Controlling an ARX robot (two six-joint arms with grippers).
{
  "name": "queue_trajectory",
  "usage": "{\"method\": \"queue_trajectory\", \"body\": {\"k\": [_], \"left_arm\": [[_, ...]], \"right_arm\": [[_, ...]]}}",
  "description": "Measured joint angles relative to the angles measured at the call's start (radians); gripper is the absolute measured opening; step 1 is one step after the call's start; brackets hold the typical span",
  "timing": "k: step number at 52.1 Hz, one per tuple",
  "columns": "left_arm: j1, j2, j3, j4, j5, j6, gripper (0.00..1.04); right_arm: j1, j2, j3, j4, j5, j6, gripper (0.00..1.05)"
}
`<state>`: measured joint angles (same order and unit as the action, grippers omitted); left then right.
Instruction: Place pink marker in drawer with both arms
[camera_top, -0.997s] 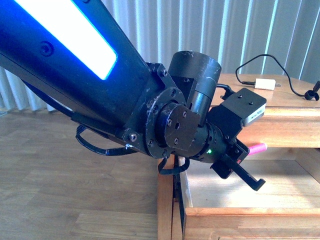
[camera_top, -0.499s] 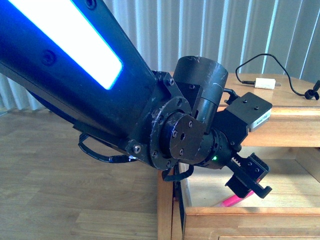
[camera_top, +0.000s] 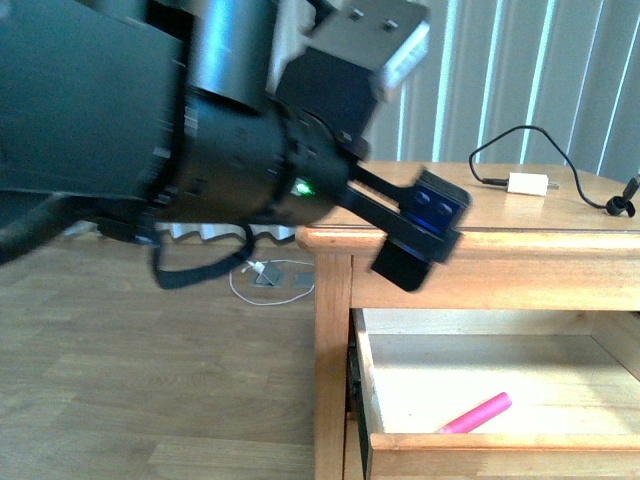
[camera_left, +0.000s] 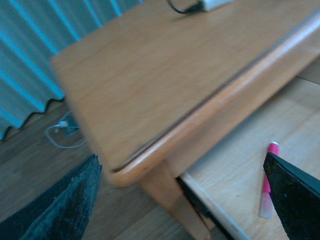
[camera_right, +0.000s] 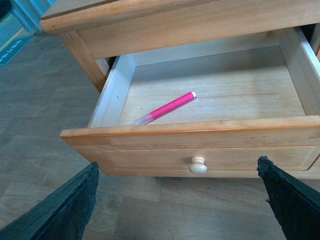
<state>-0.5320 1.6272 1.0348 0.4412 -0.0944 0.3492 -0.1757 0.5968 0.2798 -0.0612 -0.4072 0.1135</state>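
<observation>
The pink marker (camera_top: 475, 412) lies loose on the floor of the open upper drawer (camera_top: 500, 440), slanted. It also shows in the right wrist view (camera_right: 167, 107) and the left wrist view (camera_left: 270, 172). My left gripper (camera_top: 425, 235) is open and empty, above the drawer, level with the cabinet top's front edge; in its own view (camera_left: 182, 200) the jaws stand wide apart. My right gripper (camera_right: 180, 200) is open and empty, in front of and above the drawer front (camera_right: 200, 145), near its round knob (camera_right: 198, 165).
A white charger block (camera_top: 527, 184) with a black cable lies on the cabinet top (camera_top: 560, 215). Another small charger with a white cable (camera_top: 262, 275) lies on the wood floor left of the cabinet. Vertical blinds hang behind.
My left gripper held the marker over the drawer, lowered and released it, then rose up to the cabinet top's edge. The marker now rests in the drawer.
</observation>
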Motion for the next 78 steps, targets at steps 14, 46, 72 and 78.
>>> {"method": "queue_trajectory", "body": {"k": [14,46,72,78], "left_arm": [[0.098,-0.439,-0.294,0.012,-0.098,-0.120,0.99],[0.282,-1.044,-0.745,-0.182,-0.192,-0.513,0.99],[0.419,-1.204,-0.905,-0.147,-0.008,-0.364,0.25],[0.517,-1.250,-0.934,-0.166,0.085,-0.358,0.04]], "right_arm": [[0.000,0.000,0.000,0.000,0.000,0.000,0.96],[0.000,0.000,0.000,0.000,0.000,0.000,0.96],[0.000,0.000,0.000,0.000,0.000,0.000,0.96],[0.000,0.000,0.000,0.000,0.000,0.000,0.96]]}}
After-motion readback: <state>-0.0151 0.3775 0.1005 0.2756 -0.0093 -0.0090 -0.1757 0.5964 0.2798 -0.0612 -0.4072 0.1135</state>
